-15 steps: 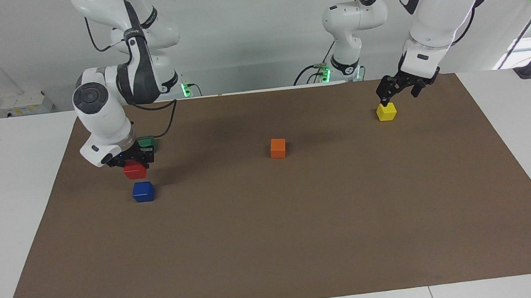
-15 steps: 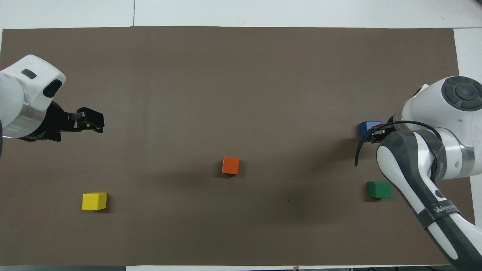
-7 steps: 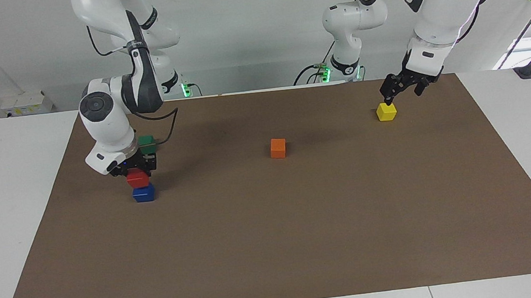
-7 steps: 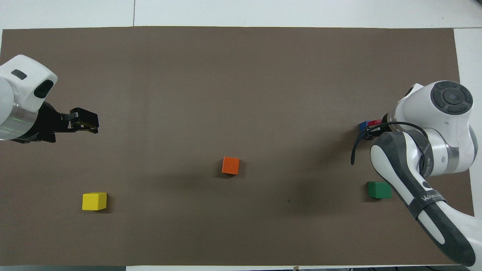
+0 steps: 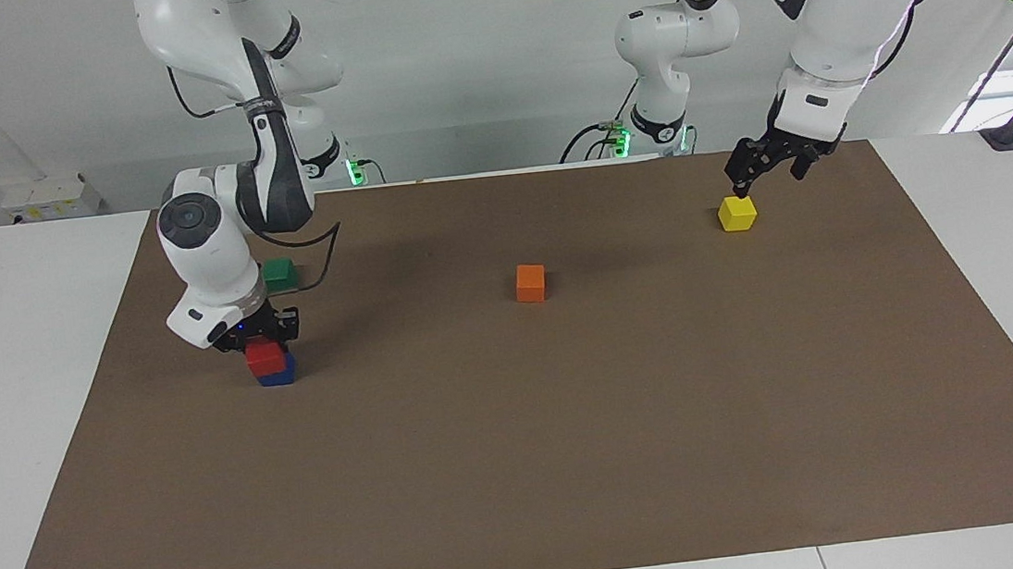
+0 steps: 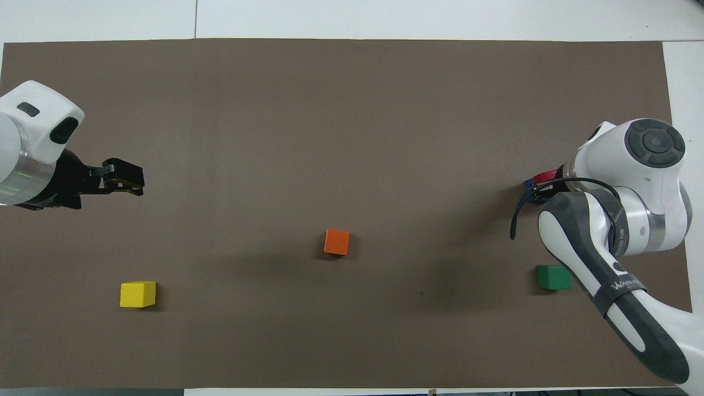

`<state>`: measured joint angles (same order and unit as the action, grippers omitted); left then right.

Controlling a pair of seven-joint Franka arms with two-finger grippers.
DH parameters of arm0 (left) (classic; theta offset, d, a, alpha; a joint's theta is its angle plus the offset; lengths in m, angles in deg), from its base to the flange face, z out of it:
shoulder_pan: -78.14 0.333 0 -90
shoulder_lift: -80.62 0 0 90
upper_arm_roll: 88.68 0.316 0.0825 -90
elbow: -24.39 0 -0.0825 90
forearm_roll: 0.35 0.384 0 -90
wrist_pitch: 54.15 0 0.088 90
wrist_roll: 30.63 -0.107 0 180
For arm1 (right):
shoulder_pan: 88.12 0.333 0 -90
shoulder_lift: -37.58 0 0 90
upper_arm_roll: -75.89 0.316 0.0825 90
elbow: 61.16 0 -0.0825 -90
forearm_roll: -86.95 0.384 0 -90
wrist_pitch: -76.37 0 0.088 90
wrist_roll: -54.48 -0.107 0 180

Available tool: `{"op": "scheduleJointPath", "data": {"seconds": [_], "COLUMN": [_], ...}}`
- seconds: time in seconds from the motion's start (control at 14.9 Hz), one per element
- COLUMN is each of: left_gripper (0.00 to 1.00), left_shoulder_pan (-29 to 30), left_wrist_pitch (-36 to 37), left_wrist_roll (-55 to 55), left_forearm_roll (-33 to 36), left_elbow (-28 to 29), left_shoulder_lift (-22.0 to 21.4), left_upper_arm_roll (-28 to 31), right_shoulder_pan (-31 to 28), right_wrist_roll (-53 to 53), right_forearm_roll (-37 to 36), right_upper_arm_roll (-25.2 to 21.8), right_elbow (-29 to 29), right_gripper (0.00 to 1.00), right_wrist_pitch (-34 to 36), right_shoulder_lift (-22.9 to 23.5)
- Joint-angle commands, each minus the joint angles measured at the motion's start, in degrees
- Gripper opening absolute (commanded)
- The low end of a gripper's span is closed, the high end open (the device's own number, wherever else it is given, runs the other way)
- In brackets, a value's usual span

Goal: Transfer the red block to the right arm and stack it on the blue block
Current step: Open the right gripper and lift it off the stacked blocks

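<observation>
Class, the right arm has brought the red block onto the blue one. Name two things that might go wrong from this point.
1. The right gripper is shut on the red block, which sits on the blue block slightly off-centre; it may tip when released.
2. Lifting away, the gripper might drag the red block or nudge the blue one, toppling the stack. The green block nearby is under the arm's path back.
</observation>
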<state>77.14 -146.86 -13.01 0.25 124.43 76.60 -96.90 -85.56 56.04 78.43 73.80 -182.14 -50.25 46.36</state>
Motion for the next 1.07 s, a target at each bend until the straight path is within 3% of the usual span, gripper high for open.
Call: {"op": "scheduleJointPath", "data": {"seconds": [0.0, 0.07, 0.13, 0.54, 0.74, 1.0], "left_gripper": [1.0, 1.0, 1.0, 1.0, 1.0, 1.0], "left_shoulder_pan": [0.03, 0.03, 0.03, 0.03, 0.03, 0.03], "left_wrist_pitch": [0.78, 0.78, 0.78, 0.78, 0.78, 0.78], "left_wrist_roll": [-0.31, -0.31, -0.31, -0.31, -0.31, -0.31], "left_forearm_roll": [-0.68, -0.68, -0.68, -0.68, -0.68, -0.68], "left_elbow": [0.33, 0.33, 0.33, 0.33, 0.33, 0.33], "left_shoulder_lift": [-0.9, -0.9, -0.9, -0.9, -0.9, -0.9], "left_upper_arm_roll": [0.31, 0.31, 0.31, 0.31, 0.31, 0.31], "right_shoulder_pan": [-1.24, -1.41, -1.68, -2.56, -2.38, -2.47], "right_wrist_roll": [-1.91, -2.35, -2.44, -2.18, -1.22, 2.56], "right_forearm_roll": [-0.63, -0.28, -0.27, -0.19, 0.16, 5.96], "right_upper_arm_roll": [0.68, 0.68, 0.68, 0.77, 0.94, 0.85], "right_elbow": [-0.31, -0.13, -0.04, 1.44, 7.32, 15.76], "right_gripper": [0.46, 0.83, 1.0, 1.0, 1.0, 1.0], "right_wrist_pitch": [-1.08, -1.08, -0.99, 0.32, 8.73, 17.45], "right_shoulder_lift": [0.18, 0.1, 0.18, -0.25, -1.74, -4.47]}}
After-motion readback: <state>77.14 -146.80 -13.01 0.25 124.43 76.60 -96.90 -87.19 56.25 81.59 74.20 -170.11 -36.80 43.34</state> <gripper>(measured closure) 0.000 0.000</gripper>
